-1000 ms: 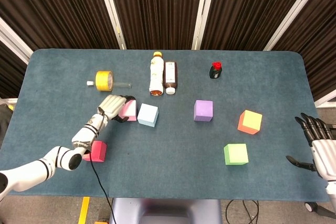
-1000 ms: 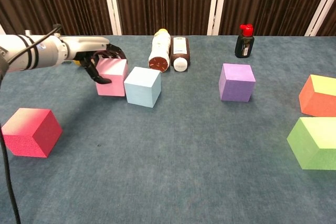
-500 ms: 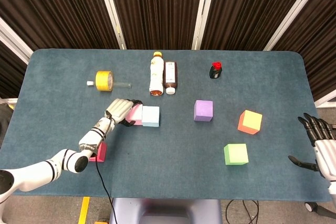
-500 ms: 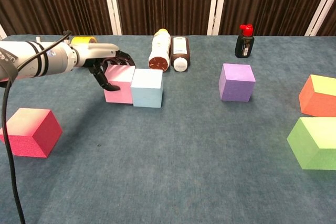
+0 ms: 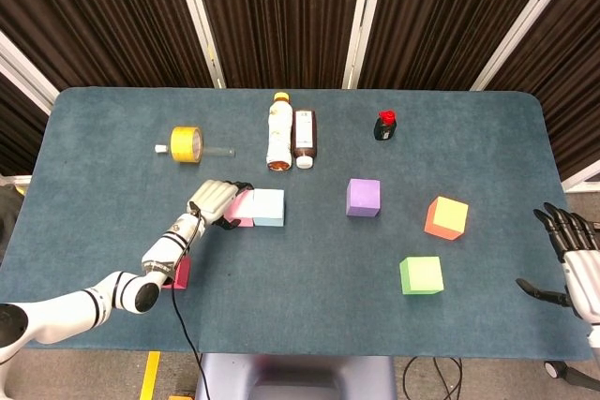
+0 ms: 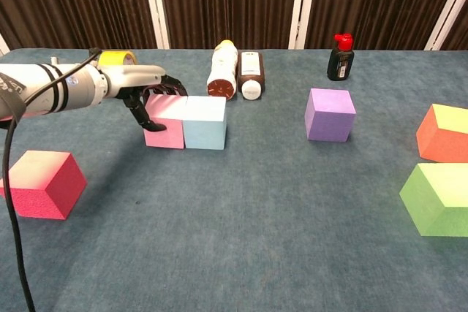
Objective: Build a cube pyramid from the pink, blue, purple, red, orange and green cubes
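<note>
Left hand [image 6: 146, 96] curled over the pink cube [image 6: 165, 121], which sits touching the blue cube [image 6: 204, 123] left of centre on the desk [image 6: 241, 239]; cube looks light, soft-faced foam, best pinched across opposite flat sides.

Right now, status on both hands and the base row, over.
Left hand holds pink cube, flush against blue cube. Right hand open, over table's right edge. Purple cube next, path unobstructed.
</note>
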